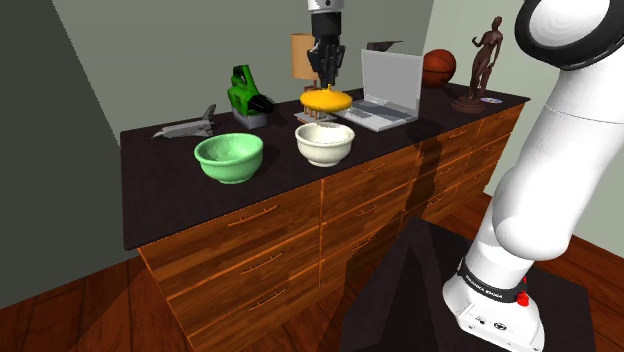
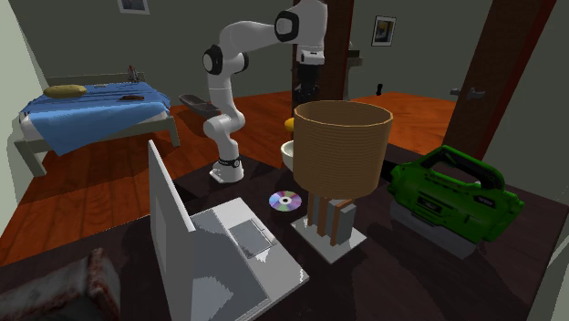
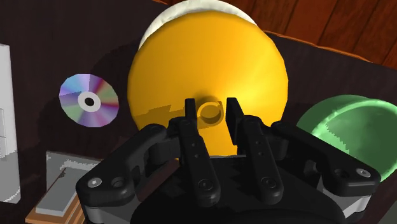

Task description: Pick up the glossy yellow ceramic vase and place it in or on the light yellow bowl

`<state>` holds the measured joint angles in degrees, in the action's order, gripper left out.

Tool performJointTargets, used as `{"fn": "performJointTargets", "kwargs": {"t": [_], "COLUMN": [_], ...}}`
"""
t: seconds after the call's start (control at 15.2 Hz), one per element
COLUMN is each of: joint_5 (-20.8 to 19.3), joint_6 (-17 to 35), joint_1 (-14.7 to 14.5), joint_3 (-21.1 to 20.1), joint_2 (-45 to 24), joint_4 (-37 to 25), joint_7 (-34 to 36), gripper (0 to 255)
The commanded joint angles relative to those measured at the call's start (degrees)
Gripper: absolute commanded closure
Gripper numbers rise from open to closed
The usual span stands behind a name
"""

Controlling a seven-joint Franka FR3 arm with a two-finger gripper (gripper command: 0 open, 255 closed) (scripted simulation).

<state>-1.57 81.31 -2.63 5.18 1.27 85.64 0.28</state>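
Middle of the shoulder view, upper half: the gripper (image 1: 326, 86) points straight down, clenched on the yellow vase (image 1: 325, 100). The vase hangs in the air right over the cream bowl (image 1: 325, 143), with a clear gap between them and no contact. From the wrist camera, the two black fingers (image 3: 191, 127) pinch the vase's small neck from either side. Its broad yellow body spreads out past them, and the bowl's pale rim peeks from behind it.

Left of centre in the shoulder view sits a green bowl (image 1: 229, 158), near the cream one but not touching. Behind it are a green power tool (image 1: 247, 95) and a toy shuttle (image 1: 185, 127). An open laptop (image 1: 385, 90) stands right of the vase. A shiny disc (image 3: 89, 100) lies flat on the dark top of the dresser (image 1: 260, 240). A lamp (image 2: 342, 146) fills the foreground of the second exterior view.
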Motion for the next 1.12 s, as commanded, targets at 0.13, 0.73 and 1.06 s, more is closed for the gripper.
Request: {"fn": "performJointTargets", "kwargs": {"t": [0.13, 0.73, 1.06], "joint_5": [-0.1, -0.2, -0.2], "joint_6": [3.5, 10.9, 11.7], "joint_1": [0.0, 0.0, 0.0], "joint_3": [0.0, -0.1, -0.1], "joint_2": [1.3, 2.9, 3.1], "joint_4": [4.8, 13.8, 14.7], "joint_7": [0.2, 0.4, 0.5], "gripper": [255, 255, 255]}}
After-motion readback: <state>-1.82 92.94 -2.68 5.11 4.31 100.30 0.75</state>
